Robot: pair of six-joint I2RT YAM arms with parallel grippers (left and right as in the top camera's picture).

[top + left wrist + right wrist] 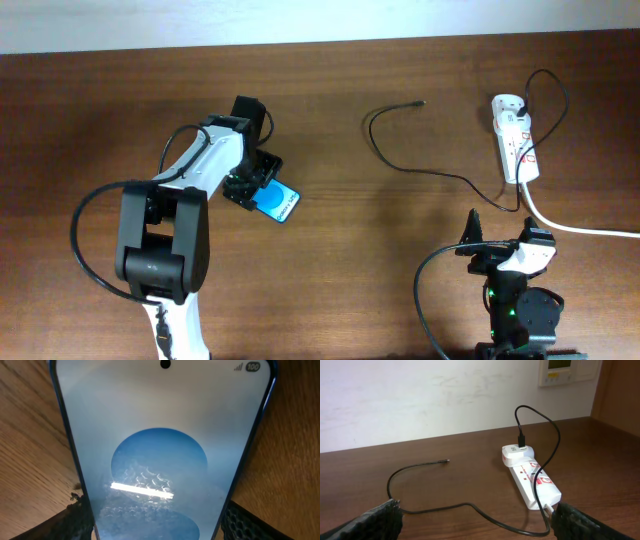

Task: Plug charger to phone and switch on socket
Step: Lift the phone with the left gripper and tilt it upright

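The phone (281, 205), blue screen up, lies left of centre; it fills the left wrist view (160, 450). My left gripper (256, 187) is shut on its two long edges, with a finger at each side (159, 527). The charger's thin black cable (440, 172) lies loose on the table, with its connector tip (418, 103) free at the far middle. Its black plug (521, 440) sits in the white socket (514, 140), which also shows in the right wrist view (532, 480). My right gripper (493, 243) is open and empty (480, 527), raised at the front right, facing the cable (470, 506).
The socket's thick white cord (580, 228) runs off the right edge, close beside my right arm. The table's far edge meets a white wall with a control panel (559, 370).
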